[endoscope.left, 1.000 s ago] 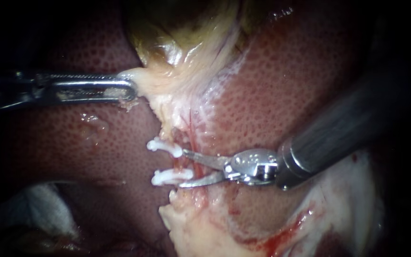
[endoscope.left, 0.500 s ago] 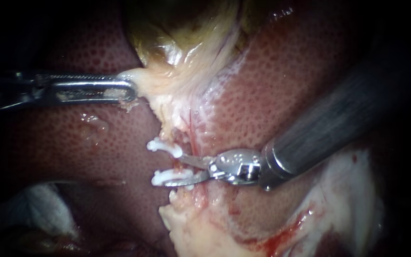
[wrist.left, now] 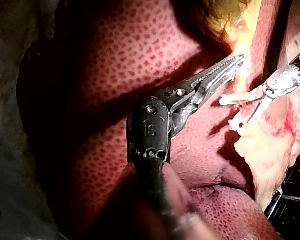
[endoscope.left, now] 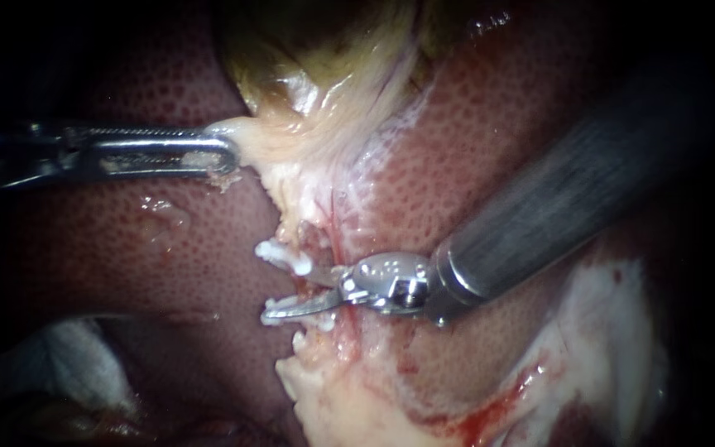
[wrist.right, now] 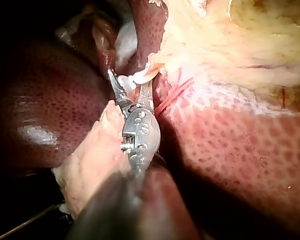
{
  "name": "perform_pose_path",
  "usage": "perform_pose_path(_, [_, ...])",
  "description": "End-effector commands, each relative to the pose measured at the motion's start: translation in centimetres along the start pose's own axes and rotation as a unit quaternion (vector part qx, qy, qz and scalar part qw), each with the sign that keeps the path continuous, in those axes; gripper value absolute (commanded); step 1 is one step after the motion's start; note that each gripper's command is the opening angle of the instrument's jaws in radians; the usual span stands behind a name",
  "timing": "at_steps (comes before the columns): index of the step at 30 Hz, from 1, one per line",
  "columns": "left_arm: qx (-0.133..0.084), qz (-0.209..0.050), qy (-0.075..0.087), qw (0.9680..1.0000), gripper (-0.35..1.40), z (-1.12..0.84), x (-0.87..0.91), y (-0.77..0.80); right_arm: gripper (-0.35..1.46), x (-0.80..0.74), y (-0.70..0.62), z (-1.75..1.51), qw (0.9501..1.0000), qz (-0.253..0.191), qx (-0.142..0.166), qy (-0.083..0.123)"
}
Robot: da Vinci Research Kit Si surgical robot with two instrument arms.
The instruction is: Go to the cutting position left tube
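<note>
My left instrument [endoscope.left: 213, 156] comes in from the left, its jaws shut on the pale edge of the gallbladder [endoscope.left: 316, 91] and holding it taut. Below it, two white clips sit on a thin tube: the upper clip [endoscope.left: 279, 255] and the lower clip [endoscope.left: 295, 313]. My right instrument [endoscope.left: 291, 291] has two slim blades, open, one on either side of the tube [endoscope.left: 314, 290] between the clips. Its lower blade lies along the lower clip and partly hides it. In the right wrist view the blades [wrist.right: 131, 92] stand open just below a clip [wrist.right: 135, 77].
Mottled red liver [endoscope.left: 167, 240] surrounds the site. A pale fatty flap with blood streaks [endoscope.left: 349, 389] lies below the clips. White gauze [endoscope.left: 76, 364] shows at the lower left. The right instrument's dark shaft [endoscope.left: 556, 207] crosses the right side.
My right instrument has slid left along the tissue, so its open blades now straddle the tube between the clips and cover the lower clip. The left instrument has stayed put.
</note>
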Motion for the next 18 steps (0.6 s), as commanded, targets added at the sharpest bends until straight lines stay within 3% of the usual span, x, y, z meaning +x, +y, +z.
perform_pose_path(1, [0.0, 0.0, 0.0, 1.0, -0.35, 0.01, 0.0, 0.0, 1.43, 0.0, 0.01, 0.01, 1.0, 0.002, -0.001, 0.0])
perform_pose_path(18, [0.002, 0.001, 0.0, 1.0, -0.35, 0.04, -0.03, 0.0, 1.41, -0.04, 0.11, 0.27, 0.9997, 0.025, 0.003, 0.0])
